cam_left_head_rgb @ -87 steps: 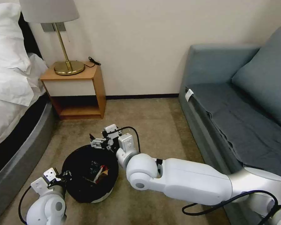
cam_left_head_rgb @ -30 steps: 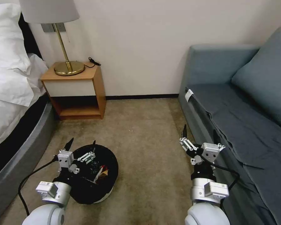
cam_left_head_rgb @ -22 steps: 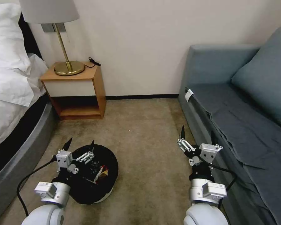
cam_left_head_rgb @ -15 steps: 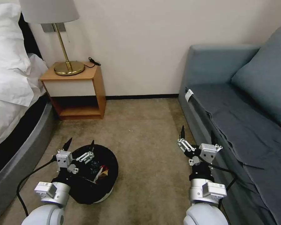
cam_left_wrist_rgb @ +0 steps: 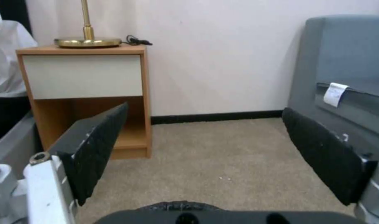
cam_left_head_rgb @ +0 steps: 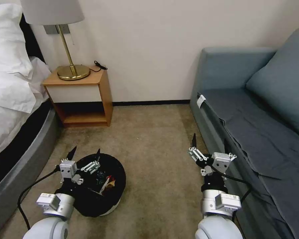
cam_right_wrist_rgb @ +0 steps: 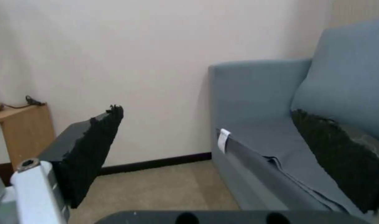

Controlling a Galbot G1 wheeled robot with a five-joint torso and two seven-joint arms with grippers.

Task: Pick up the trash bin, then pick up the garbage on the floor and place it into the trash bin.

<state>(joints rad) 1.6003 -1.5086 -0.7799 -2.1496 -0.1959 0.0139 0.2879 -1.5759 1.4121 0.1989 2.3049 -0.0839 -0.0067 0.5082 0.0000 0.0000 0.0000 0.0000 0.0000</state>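
The trash bin, round and black, stands on the carpet at the near left. Garbage lies inside it: a red-and-white packet and some darker pieces. My left gripper hovers open over the bin's near-left side, fingers pointing forward, holding nothing. In the left wrist view the left gripper has its black pads spread wide with carpet, nightstand and wall in view between them. My right gripper is open and empty, raised beside the sofa front; the right wrist view shows the same gripper facing the wall and the sofa.
A wooden nightstand with a brass lamp stands against the far wall. The bed runs along the left, the blue-grey sofa along the right. Bare carpet lies between them.
The right arm has drawn back from over the bin to the sofa side. The left gripper has come off the bin's rim and opened. Over the last second nothing has visibly moved.
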